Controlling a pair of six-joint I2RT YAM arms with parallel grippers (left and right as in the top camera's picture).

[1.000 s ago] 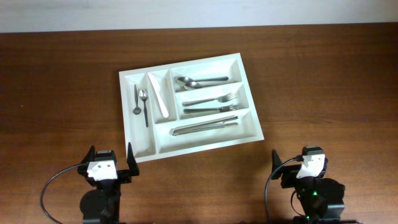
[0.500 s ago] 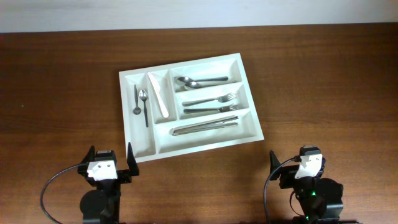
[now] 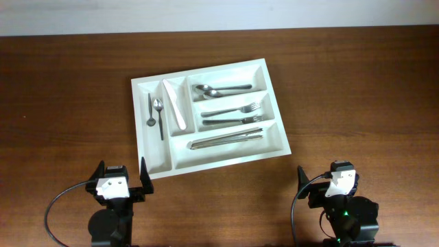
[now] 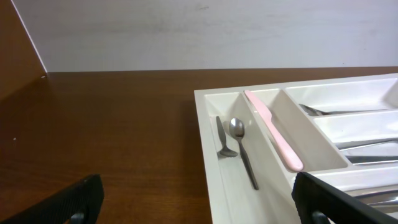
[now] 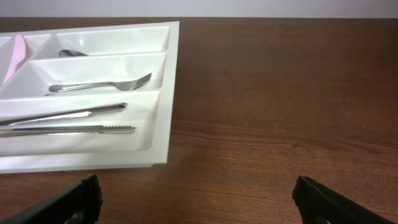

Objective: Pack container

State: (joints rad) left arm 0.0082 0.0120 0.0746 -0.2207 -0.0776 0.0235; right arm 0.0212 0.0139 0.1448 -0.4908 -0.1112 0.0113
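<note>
Tray point(image 3: 156, 156) sits mid-table point(image 3: 357, 89), slightly rotated, flat on the wood. Both arms are at the near edge, clear of it.

Left gripper point(image 3: 122, 167): fingers wide apart, nothing between them, just in front of the tray's near-left corner, not touching. Right gripper point(image 3: 330, 175): fingers wide apart, empty, well off past the tray's near-right corner.

Tray contents:
- Leftmost narrow slot: two small spoons point(image 3: 156, 113) side by side.
- Next narrow slot: pale pink knife point(image 3: 176, 106), one end resting up on the far rim.
- Far long slot: spoons point(image 3: 219, 89).
- Middle long slot: two forks point(image 3: 233, 114).
- Near long slot: knives point(image 3: 226, 140), serrated edges visible from the right wrist.
</note>
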